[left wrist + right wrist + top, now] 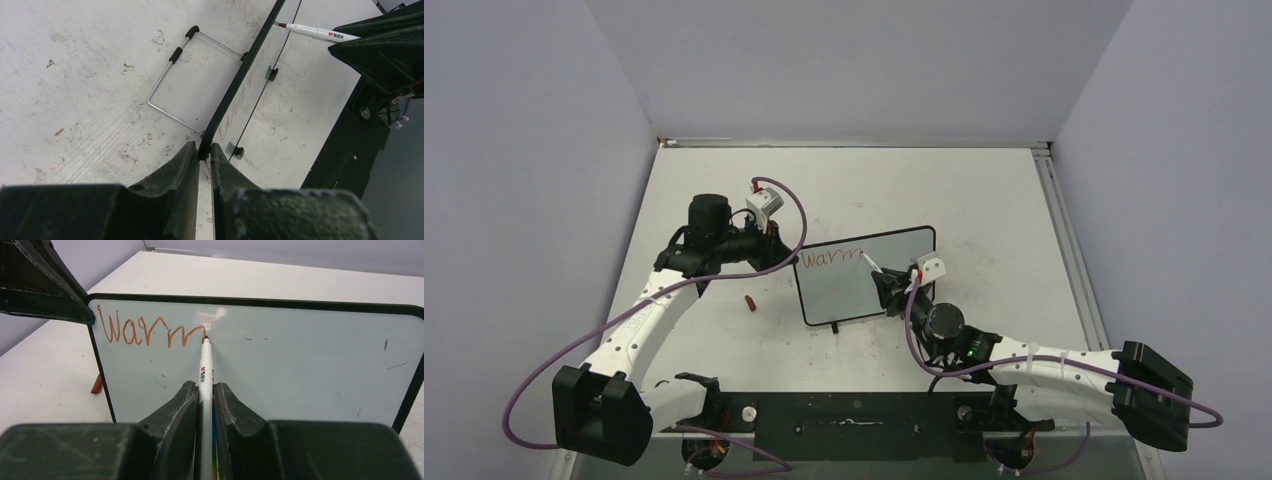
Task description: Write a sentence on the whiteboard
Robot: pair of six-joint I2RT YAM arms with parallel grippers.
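The whiteboard (869, 278) stands tilted in the middle of the table, black-framed and pale. Red handwriting reading "Warm" (150, 330) runs along its top left; the sentence (832, 259) stops there. My left gripper (204, 150) is shut on the whiteboard's frame at its upper left corner (792, 256). My right gripper (205, 387) is shut on a white marker (205, 370), and the marker's tip (205, 340) touches the board at the end of the last letter. The same marker (320, 33) shows from the left wrist, its tip at the board's edge.
A small red marker cap (749, 301) lies on the table left of the board, also the cap (96, 384) in the right wrist view. The board's wire stand (172, 82) rests behind it. Grey walls enclose the table; a black base plate (854, 412) spans the near edge.
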